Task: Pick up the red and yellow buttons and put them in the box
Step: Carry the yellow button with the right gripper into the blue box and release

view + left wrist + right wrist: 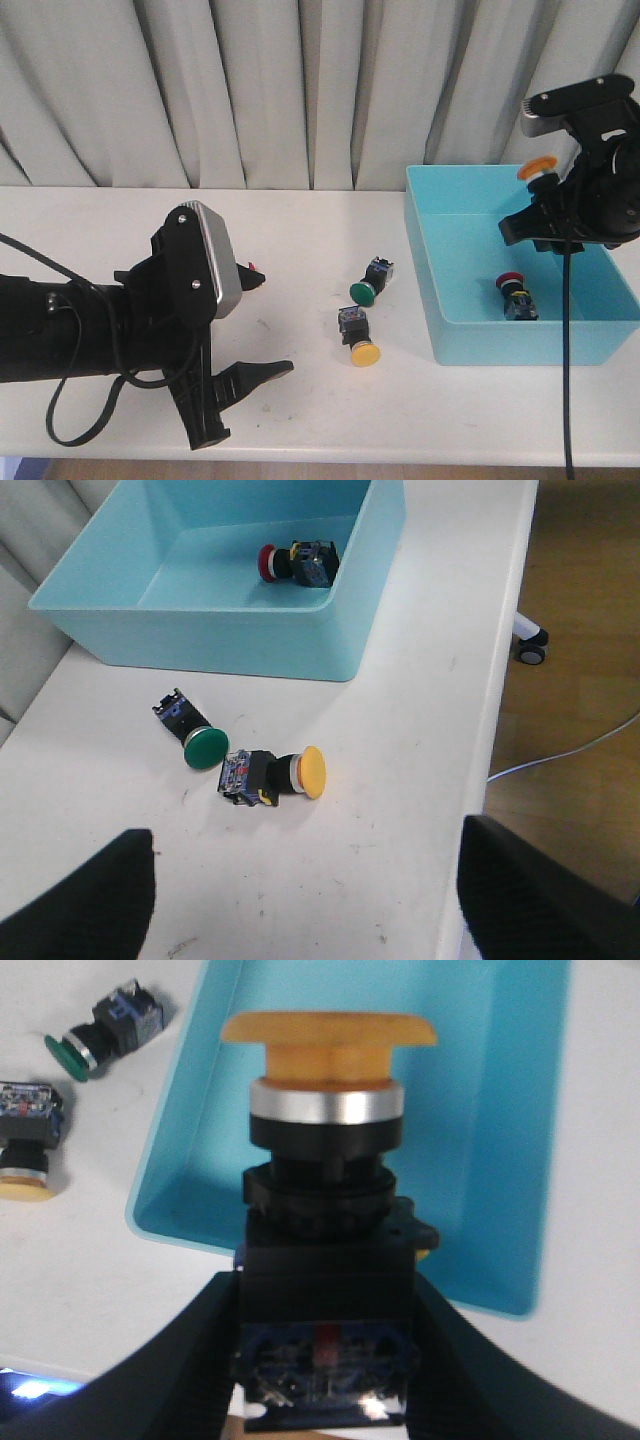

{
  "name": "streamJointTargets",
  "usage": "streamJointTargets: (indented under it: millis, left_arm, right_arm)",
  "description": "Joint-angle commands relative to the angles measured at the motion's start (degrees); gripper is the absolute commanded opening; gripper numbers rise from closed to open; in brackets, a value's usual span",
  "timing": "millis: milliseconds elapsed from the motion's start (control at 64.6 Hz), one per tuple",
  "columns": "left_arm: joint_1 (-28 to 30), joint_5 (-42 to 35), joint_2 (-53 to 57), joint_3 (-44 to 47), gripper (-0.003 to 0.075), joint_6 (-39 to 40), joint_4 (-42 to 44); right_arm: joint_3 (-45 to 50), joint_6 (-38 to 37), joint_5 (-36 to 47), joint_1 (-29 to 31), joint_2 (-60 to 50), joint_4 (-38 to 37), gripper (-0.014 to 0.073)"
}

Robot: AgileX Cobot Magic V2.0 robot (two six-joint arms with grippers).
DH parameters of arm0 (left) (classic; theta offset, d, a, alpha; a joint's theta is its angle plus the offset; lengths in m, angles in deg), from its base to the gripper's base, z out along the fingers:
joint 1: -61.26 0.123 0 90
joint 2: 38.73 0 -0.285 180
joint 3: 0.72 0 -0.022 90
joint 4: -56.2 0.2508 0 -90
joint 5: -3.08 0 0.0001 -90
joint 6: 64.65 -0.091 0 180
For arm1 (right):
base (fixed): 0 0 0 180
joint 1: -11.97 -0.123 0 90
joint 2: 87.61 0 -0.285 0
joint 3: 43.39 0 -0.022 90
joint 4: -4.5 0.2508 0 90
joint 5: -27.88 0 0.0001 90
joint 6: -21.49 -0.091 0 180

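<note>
My right gripper (pixel 548 198) is shut on a yellow-orange capped button (pixel 537 168) and holds it upright above the turquoise box (pixel 440 300). The right wrist view shows the fingers (pixel 190 1360) clamping the button's black body (pixel 325 1260) over the box floor (pixel 500 1160). A red button (pixel 514 292) lies inside the box, also seen in the left wrist view (pixel 295 563). Another yellow button (pixel 358 338) lies on its side on the table left of the box (pixel 220 645). My left gripper (pixel 240 400) is open and empty, near the front edge, short of that yellow button (pixel 275 773).
A green-capped button (pixel 370 282) lies just behind the yellow one and shows in the left wrist view (pixel 195 735) and the right wrist view (pixel 100 1032). A curtain hangs behind the table. A caster wheel (pixel 530 640) stands on the floor beyond the table edge.
</note>
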Motion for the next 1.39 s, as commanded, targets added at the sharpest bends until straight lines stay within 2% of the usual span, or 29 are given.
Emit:
streamJointTargets:
  millis: [0, 139, 744, 976, 1208, 1379]
  left_arm:
    - [-0.1, 0.8, 1.2, -1.3, 0.0586, 0.6, -1.7]
    - [-0.1, 2.4, 1.2, -1.3, 0.0586, 0.6, -1.7]
    - [-0.1, 2.7, 1.2, -1.3, 0.0586, 0.6, -1.7]
    - [-0.1, 2.7, 1.2, -1.3, 0.0586, 0.6, -1.7]
    - [-0.1, 2.7, 1.2, -1.3, 0.0586, 0.6, -1.7]
    - [-0.1, 2.6, 1.2, -1.3, 0.0586, 0.6, -1.7]
  right_arm:
    - [-3.5, 7.6, 2.5, 6.4, 3.2, 9.8, 0.0244]
    - [-6.6, 11.8, 2.7, 10.5, 11.3, 15.4, 0.0245]
    - [-34.9, 14.9, 1.2, 10.7, 45.0, 16.1, 0.0245]
    - [-39.1, 14.9, -1.0, 10.7, 50.1, 15.7, 0.0269]
    - [-39.9, 14.9, -2.0, 10.7, 50.2, 15.2, 0.039]
    - [-42.7, 14.8, -6.4, 10.7, 47.9, 15.3, 0.0427]
